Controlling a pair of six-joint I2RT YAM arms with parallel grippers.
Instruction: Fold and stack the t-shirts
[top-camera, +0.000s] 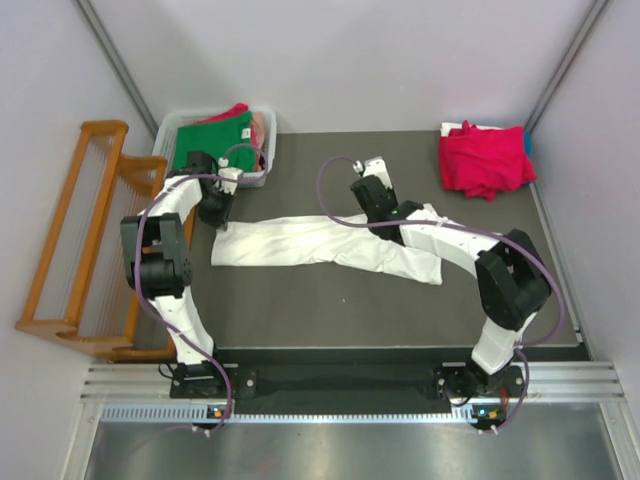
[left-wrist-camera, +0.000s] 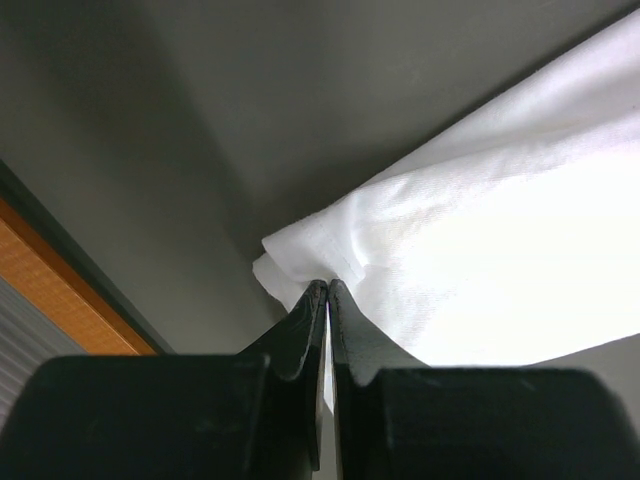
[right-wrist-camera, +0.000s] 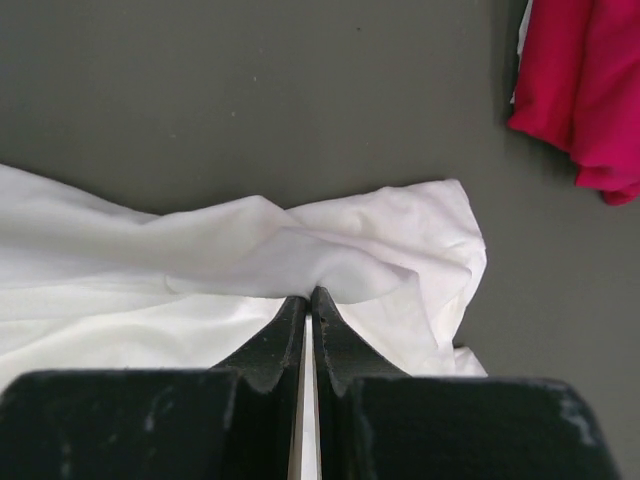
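Both arms are reached forward and angled down at the wrists. The left gripper (left-wrist-camera: 322, 285) is closed on a corner of the white t-shirt (left-wrist-camera: 500, 250). The right gripper (right-wrist-camera: 308, 292) is closed on a fold of it.

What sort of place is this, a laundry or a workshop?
Most likely a robotics lab test cell, not a laundry: a left arm and right arm bolted at a walled-in dark table, pinching a white t-shirt, with a bin of clothes beside.

Wooden rack (top-camera: 103, 129) left of table (top-camera: 330, 300); plastic bin (top-camera: 271, 150) at back-left corner.
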